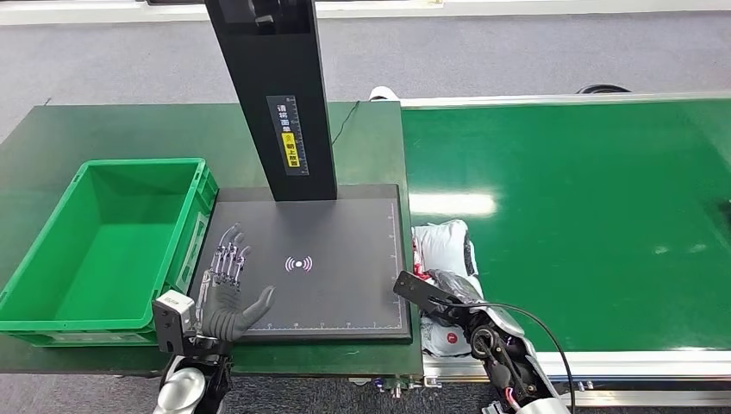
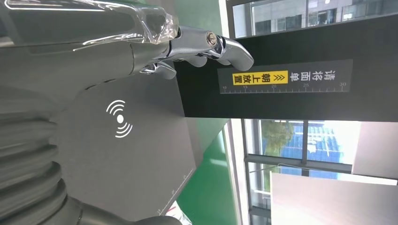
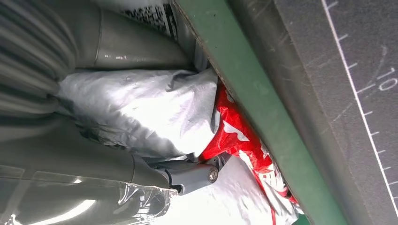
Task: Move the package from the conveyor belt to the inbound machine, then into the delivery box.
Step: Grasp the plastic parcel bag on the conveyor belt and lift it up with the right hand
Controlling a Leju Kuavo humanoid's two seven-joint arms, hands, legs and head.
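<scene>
The package [image 1: 443,244], a crumpled white bag with red print, lies at the near left end of the green conveyor belt [image 1: 586,216], right against the inbound machine's black scan plate [image 1: 345,259]. My right hand [image 1: 448,297] grips its near end. In the right wrist view the package [image 3: 141,108] sits between my thumb and a finger [image 3: 192,176], pressed against the green table edge [image 3: 253,89]. My left hand [image 1: 228,289] hovers open, fingers spread, over the plate's left edge. The delivery box [image 1: 142,164], a green crate, stands left of the plate.
The machine's black column [image 1: 276,95] rises from the back of the plate, with a yellow label on it. In the left wrist view my fingers [image 2: 206,44] point towards that column [image 2: 291,108] above the plate [image 2: 131,154]. The belt stretches away to the right.
</scene>
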